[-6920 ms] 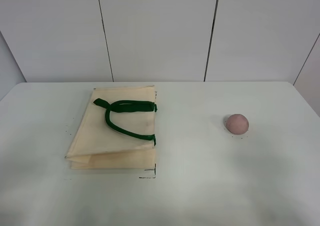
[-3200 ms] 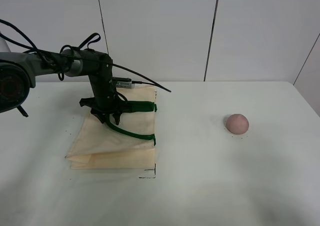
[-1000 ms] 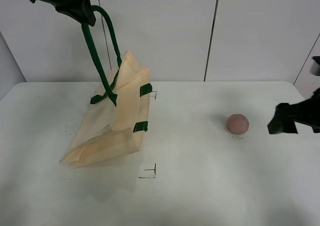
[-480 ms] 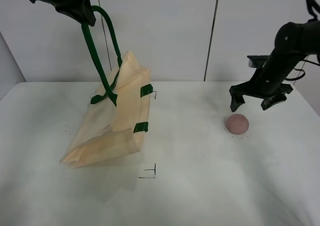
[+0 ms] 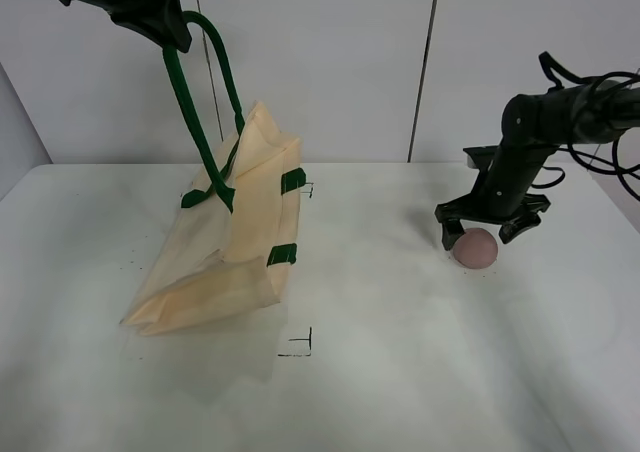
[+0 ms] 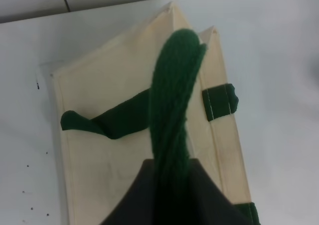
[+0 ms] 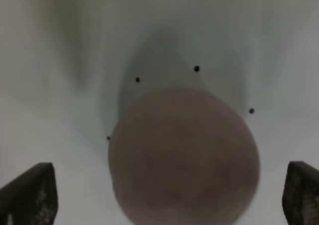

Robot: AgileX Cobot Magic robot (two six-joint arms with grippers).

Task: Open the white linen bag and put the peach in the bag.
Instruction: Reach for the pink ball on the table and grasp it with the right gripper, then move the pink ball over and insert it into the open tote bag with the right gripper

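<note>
We reach for the peach (image 5: 475,249).
It looks soft, so our open right gripper (image 5: 476,236) should squeeze its sides gently; our left gripper (image 5: 176,36) pinches the bag (image 5: 235,247) by its strap (image 5: 188,112).

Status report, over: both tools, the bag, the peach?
Left tool shut on green strap, white linen bag hoisted, bottom on table. Right tool open, straddling peach. Nothing between peach and bag.

Round, dusty-pink, matte-skinned peach (image 7: 184,158) rests on the white tabletop (image 7: 60,60); focus is soft. Four small black dots (image 7: 196,68) mark the tabletop close around it. Right gripper (image 7: 167,195) spread wide: dark fingertips (image 7: 30,192) flank the peach, neither touching it.
</note>
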